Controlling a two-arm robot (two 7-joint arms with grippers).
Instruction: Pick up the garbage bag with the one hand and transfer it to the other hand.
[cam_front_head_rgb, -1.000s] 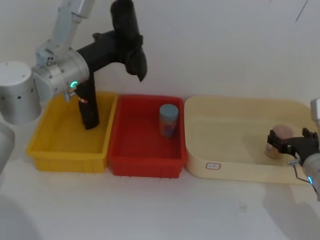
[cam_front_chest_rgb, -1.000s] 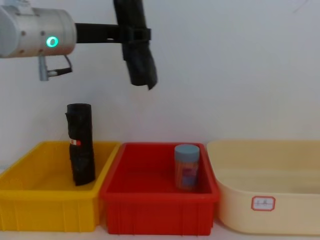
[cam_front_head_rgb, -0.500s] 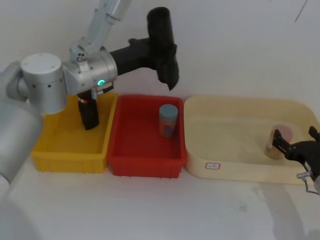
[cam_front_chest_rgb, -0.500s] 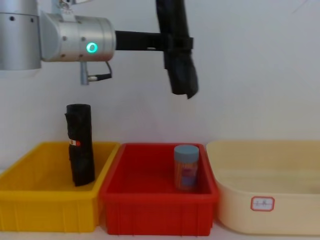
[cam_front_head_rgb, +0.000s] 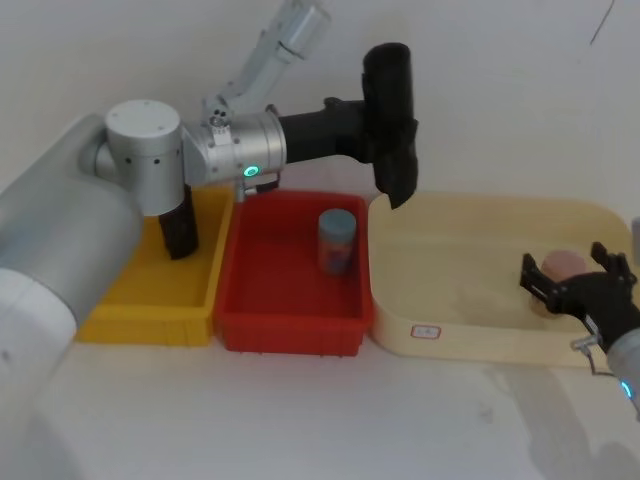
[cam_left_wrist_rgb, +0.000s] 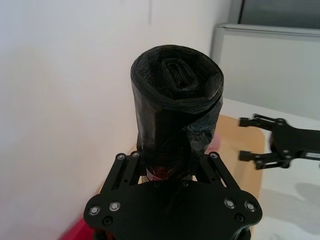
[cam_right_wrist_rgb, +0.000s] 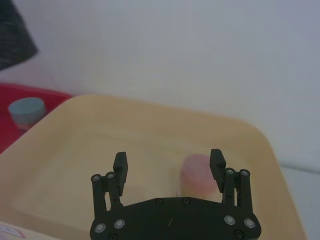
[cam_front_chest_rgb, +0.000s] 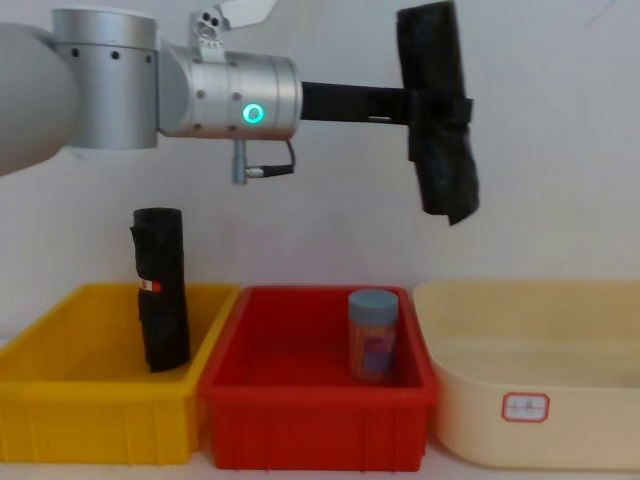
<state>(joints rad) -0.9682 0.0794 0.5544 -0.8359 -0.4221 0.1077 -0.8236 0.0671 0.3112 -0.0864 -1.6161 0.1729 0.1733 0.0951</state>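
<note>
Black garbage bag (cam_front_head_rgb: 387, 75) clamped aloft in your left gripper (cam_front_head_rgb: 393, 132); next, carry it across to your right gripper (cam_front_head_rgb: 566, 270), wide open and empty.

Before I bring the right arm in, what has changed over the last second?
The left gripper, still shut on the bag, has carried it toward the robot's right, from above the left end of the red bin to where that bin meets the tub. Nothing was let go. The right gripper stays open over the tub; the second roll and the jar have not moved.
</note>
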